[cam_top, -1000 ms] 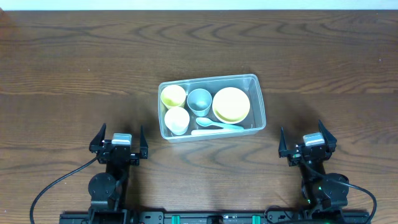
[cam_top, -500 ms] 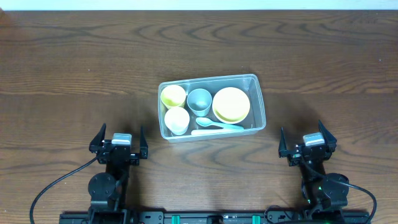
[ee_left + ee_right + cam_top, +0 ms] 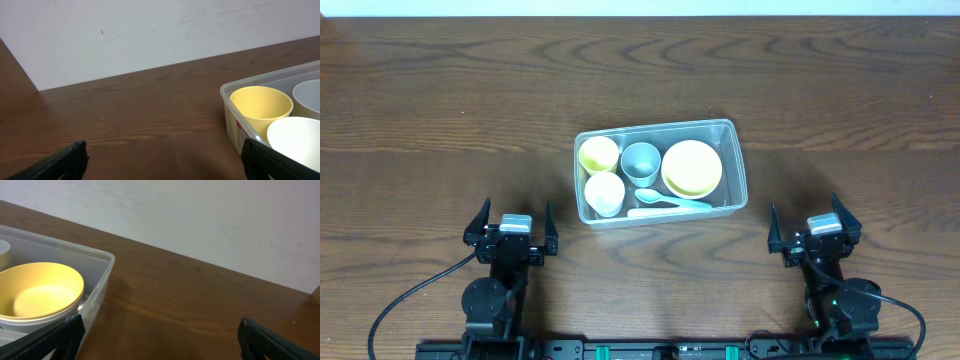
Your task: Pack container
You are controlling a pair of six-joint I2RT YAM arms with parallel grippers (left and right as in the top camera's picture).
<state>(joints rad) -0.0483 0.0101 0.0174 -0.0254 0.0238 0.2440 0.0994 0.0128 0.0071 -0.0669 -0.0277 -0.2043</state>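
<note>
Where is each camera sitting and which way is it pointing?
Overhead: above the table, looking straight down at the container; left claw and right claw at the bottom.
Left wrist: low, facing the wall; container's left end, yellow cup; own fingertips.
Right wrist: low, facing the wall; container's right end, yellow bowl; own fingertips.
Shared: all three see the container.

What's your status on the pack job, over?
Left gripper and right gripper open, empty. Clear rectangular plastic container holds yellow cup, grey cup, white cup, yellow bowl, pale blue spoon. Nothing blocking it.
</note>
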